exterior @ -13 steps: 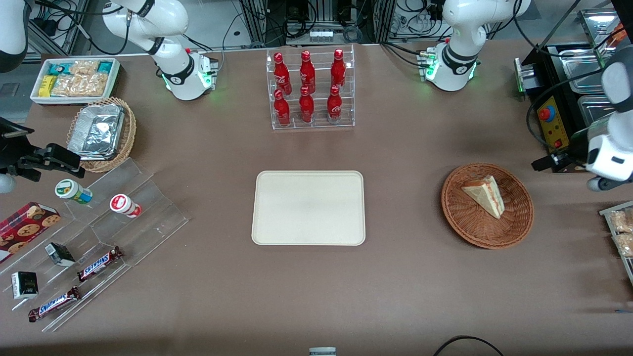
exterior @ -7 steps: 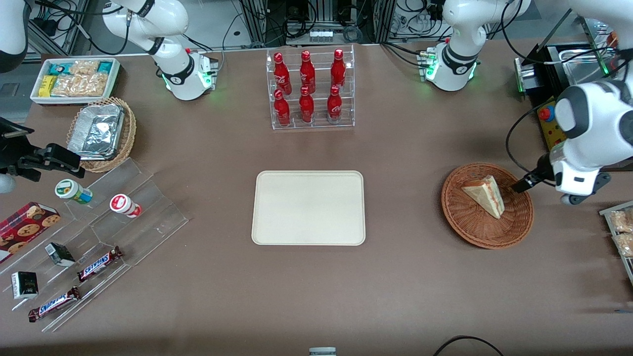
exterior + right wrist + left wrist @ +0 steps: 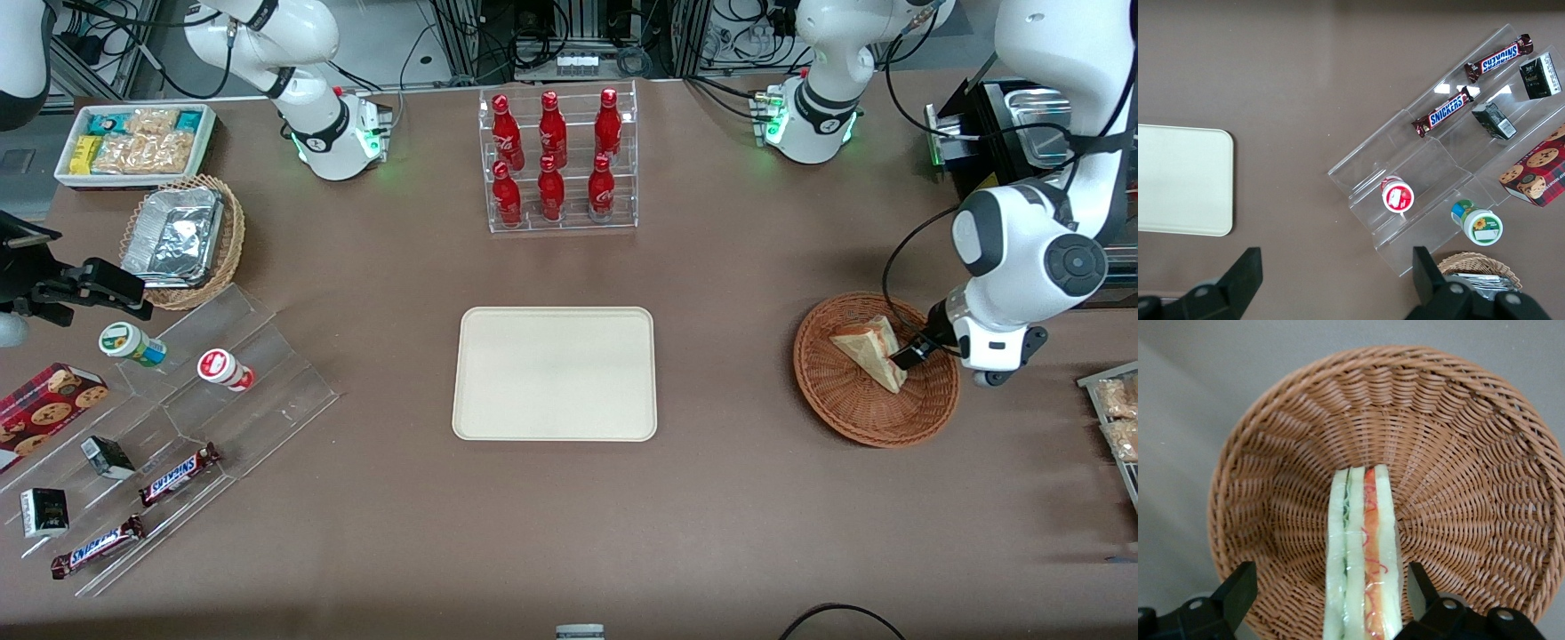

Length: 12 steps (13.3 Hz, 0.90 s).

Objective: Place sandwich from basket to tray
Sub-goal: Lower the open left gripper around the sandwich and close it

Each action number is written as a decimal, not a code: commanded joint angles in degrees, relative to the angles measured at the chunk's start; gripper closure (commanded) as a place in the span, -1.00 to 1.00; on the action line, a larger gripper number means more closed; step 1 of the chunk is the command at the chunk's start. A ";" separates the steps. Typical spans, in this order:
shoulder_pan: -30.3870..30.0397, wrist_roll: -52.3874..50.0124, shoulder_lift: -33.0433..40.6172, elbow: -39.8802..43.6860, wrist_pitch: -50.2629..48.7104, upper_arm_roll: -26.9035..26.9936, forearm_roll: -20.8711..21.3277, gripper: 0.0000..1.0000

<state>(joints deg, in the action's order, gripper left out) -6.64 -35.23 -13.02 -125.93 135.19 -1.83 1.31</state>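
- The left arm's gripper (image 3: 1328, 587) hangs over the basket (image 3: 845, 409) with its fingers spread apart, one fingertip (image 3: 1238, 583) on each side of the sandwich (image 3: 1361, 553); neither pad is seen pressing the bread, so nothing is grasped.
- In the front view the gripper (image 3: 911, 354) sits at the edge of the sandwich (image 3: 867, 351) that faces the working arm's end of the table.
- The sandwich stands on its edge inside the basket (image 3: 1458, 453), the cut side showing pale bread with green and red-orange filling layers.
- The basket is a round reddish-brown woven bowl resting on the brown table (image 3: 711, 516), toward the working arm's end.
- The tray (image 3: 555, 373), cream-beige with rounded corners, lies flat in the middle of the table, well apart from the basket, with nothing on it.
- Nearest the front camera, toward the parked arm's end, a clear stepped display (image 3: 222, 400) holds two Snickers bars (image 3: 178, 474), small dark boxes, a cookie box (image 3: 44, 413) and two small lidded cups (image 3: 225, 370).
- Farther from the camera than that display is a tan wicker basket of foil containers (image 3: 182, 238), then a white bin of snack packets (image 3: 133, 142).
- Farther than the tray, a clear rack (image 3: 560, 160) holds six red cola bottles in two rows.
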 commanded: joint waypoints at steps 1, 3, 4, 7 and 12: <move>1.01 -1.59 -0.69 -2.55 4.37 0.16 -0.08 -0.98; 1.10 -1.60 -0.69 -3.26 4.64 0.07 -0.08 -0.98; 1.10 -1.60 -0.78 -3.53 4.64 0.07 -0.17 -0.98; 2.06 -2.73 -1.39 -4.67 4.56 -0.02 -0.43 -0.99; 2.86 -3.62 -2.45 -4.85 4.38 0.07 -0.52 -0.50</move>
<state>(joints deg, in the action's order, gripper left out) -4.03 -38.03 -15.60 -130.37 138.64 -1.91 1.16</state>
